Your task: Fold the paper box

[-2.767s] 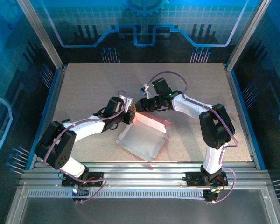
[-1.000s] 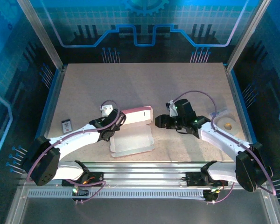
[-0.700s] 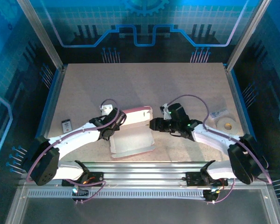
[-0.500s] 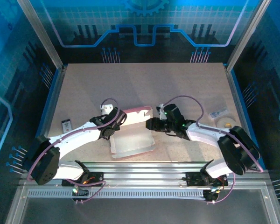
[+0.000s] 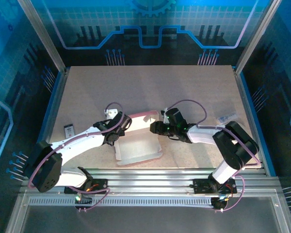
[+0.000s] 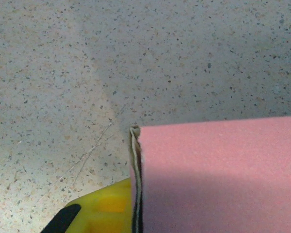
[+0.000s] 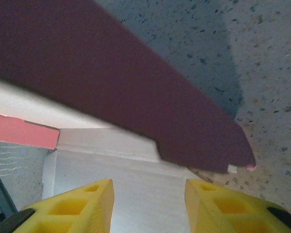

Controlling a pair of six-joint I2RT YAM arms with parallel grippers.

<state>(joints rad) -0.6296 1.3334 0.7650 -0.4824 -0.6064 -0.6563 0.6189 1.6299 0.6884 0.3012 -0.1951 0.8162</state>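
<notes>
- The paper box (image 5: 138,145) lies near-centre on the tabletop (image 5: 194,87), its rear pink wall raised.
- The left hand (image 5: 122,127) pinches the wall's left end.
- The right hand (image 7: 148,189) is partly open and empty at the right flap.
- Risk: a push off the crease could buckle the flap or pull the wall from the pinch.

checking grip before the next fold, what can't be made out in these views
Left wrist view: the box covers the left end effector except one finger; grip unclear.
Top view: whether the right end effector touches the box is hidden by its own wrist.
Top view: dark card too small to read.
</notes>
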